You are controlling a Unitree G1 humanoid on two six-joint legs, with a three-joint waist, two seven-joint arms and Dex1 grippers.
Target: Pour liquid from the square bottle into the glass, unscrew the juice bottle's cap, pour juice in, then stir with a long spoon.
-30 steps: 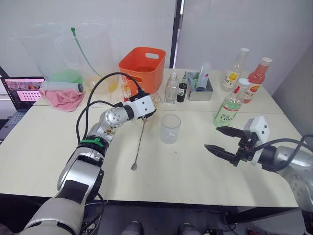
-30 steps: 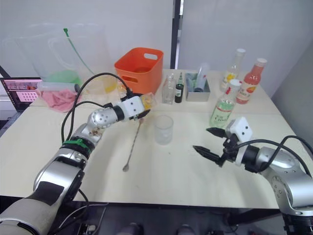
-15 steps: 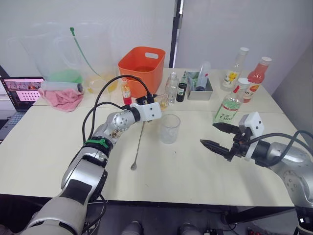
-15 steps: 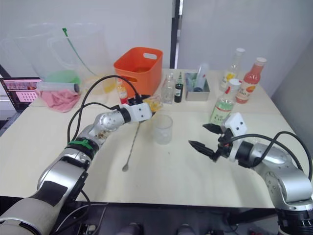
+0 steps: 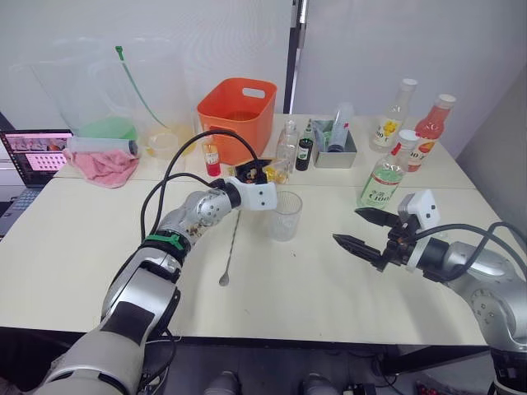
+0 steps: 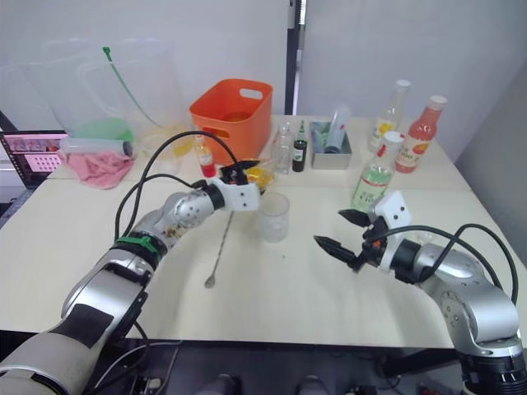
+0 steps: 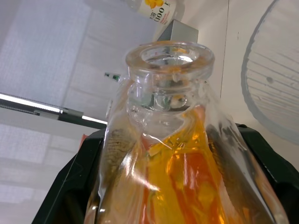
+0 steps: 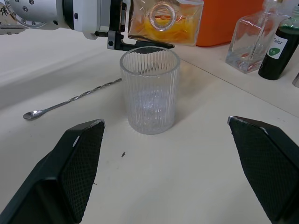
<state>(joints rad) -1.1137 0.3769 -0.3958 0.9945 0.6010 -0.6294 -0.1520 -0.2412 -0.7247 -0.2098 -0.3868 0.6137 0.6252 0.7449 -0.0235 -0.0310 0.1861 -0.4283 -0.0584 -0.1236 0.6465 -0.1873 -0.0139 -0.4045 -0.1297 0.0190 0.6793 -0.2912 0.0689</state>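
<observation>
Left fingers (image 7: 70, 186) clenched on the square bottle (image 7: 173, 140), black pads pressed to both flat sides, bottle tipped nearly level with its open mouth pointing at the glass (image 8: 149, 88). Golden liquid (image 7: 177, 182) pooled in the lower body, just short of the neck (no stream visible at the lip). Mouth hovering just beside and slightly above the glass rim, apart from it.

Right gripper (image 5: 360, 230) released, fingers spread wide and holding nothing, hovering low over the tabletop (image 5: 82, 247) to the right of the glass. Juice bottle (image 5: 382, 178) upright behind it, white cap (image 5: 409, 138) in place.

Long spoon (image 5: 232, 239) lying flat on the tabletop left of the glass, bowl end nearest the robot.

Judged as the very start: first pour about to begin, glass apparently empty. Left to do: the pour itself, the uncapping, the juice, the stirring.

Hard to make out: whether any liquid has reached the glass bottom, given the ribbed wall. Left gripper body cut off in the left wrist view, and the bottle's base hidden behind it in the head views. Orange basket (image 5: 239, 111), small bottles and a grey tray farther back, untouched.
</observation>
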